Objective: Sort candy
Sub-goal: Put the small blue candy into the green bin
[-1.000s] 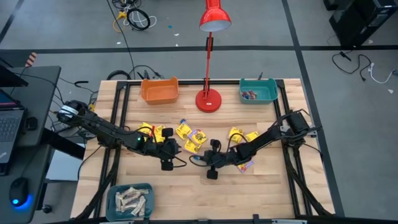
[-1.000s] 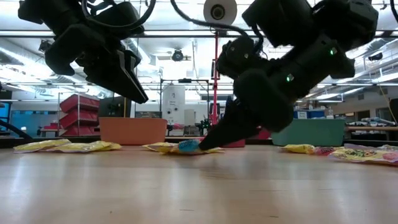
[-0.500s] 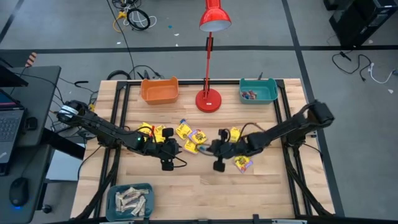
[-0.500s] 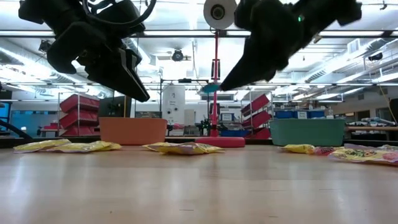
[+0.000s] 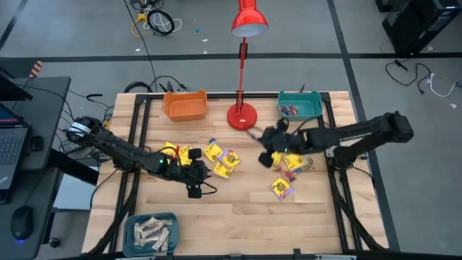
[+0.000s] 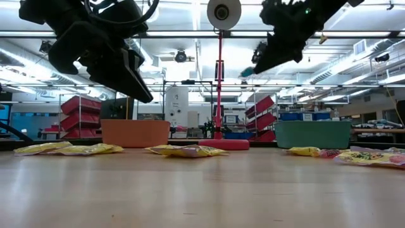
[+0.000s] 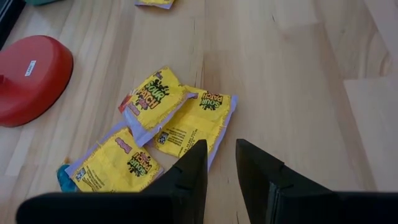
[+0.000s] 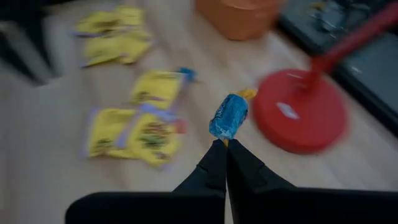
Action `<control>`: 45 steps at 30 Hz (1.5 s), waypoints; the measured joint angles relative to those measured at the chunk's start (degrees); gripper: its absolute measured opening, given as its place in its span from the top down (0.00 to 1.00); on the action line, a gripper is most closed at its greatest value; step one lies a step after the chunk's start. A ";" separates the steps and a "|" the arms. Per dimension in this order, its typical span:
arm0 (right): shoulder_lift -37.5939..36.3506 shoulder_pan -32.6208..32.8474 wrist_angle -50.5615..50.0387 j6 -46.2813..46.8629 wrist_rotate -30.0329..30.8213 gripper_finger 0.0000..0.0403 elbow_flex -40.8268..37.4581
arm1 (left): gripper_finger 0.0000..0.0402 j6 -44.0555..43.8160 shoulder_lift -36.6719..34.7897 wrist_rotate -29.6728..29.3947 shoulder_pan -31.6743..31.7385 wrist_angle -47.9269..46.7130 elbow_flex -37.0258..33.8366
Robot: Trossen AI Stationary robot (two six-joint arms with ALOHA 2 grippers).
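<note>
Wooden tabletop (image 5: 238, 217), lower-left teal bin (image 5: 151, 232) of beige bars, left tool (image 7: 219, 163) narrowly parted, empty, above yellow packets (image 7: 168, 118) at centre-left, right tool (image 8: 224, 148) pinched on blue candy (image 8: 228, 115), raised near red lamp base (image 5: 242, 115), teal bin (image 5: 299, 105) upper right.

Both arms are showing as dark, almost black, jointed limbs built of chunky rounded segments. The left arm (image 5: 123, 150) is wearing a pale, whitish ring at its base joint, and a small green light is glowing partway along it. The right arm (image 5: 361, 133) is carrying a similar green light near its wrist. Each is ending in two slim, tapering black fingers (image 7: 193, 171), matte and smooth, looking like wedges narrowing toward the tips.
</note>
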 joint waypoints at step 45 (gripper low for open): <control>-5.05 -42.60 0.88 1.65 -2.21 1.00 -10.77 | 0.78 0.42 0.00 0.00 0.02 1.35 0.00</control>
